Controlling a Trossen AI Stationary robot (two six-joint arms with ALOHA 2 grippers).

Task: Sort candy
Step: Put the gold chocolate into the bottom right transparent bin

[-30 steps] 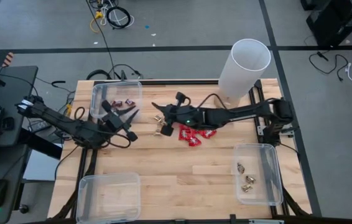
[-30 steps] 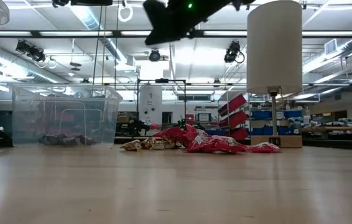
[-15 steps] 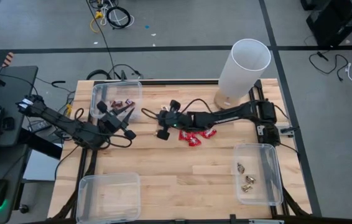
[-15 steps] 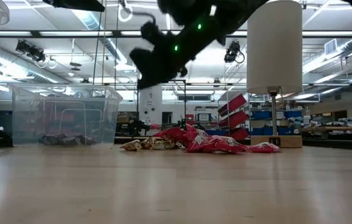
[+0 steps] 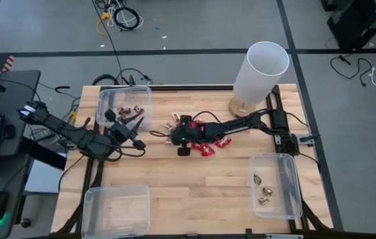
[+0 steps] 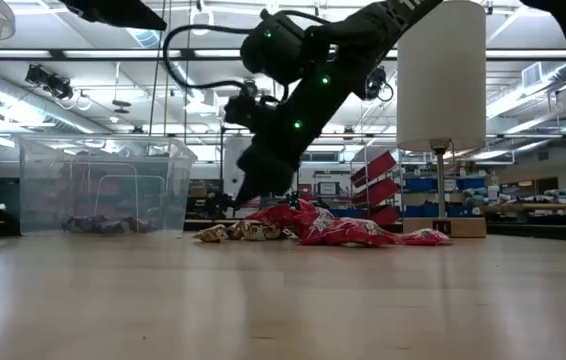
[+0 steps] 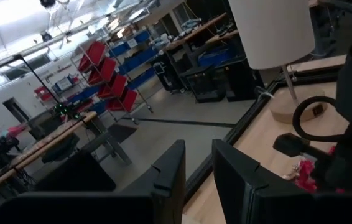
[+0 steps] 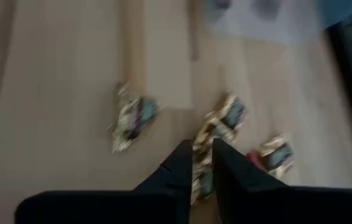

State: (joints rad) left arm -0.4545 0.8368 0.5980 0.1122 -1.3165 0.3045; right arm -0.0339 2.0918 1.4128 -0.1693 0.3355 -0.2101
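Right end effector [image 8: 202, 163], fingers narrowly parted, is lowered over gold candy [image 8: 221, 122] mid-counter [image 5: 194, 186]; left end effector [image 7: 198, 171], narrowly parted, is held beside a bin [image 5: 123, 98].

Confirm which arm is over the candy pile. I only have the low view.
Observer: The right one. The top view puts its hand at the gold-foil pieces, just left of the red packets.
Operator: Where's the left arm?
Observer: Its hand waits at the near edge of the far-left bin, open, nothing in it.
Operator: Any gold sorted yet?
Observer: Yes, three sorted gold pieces lie in the right-hand bin.
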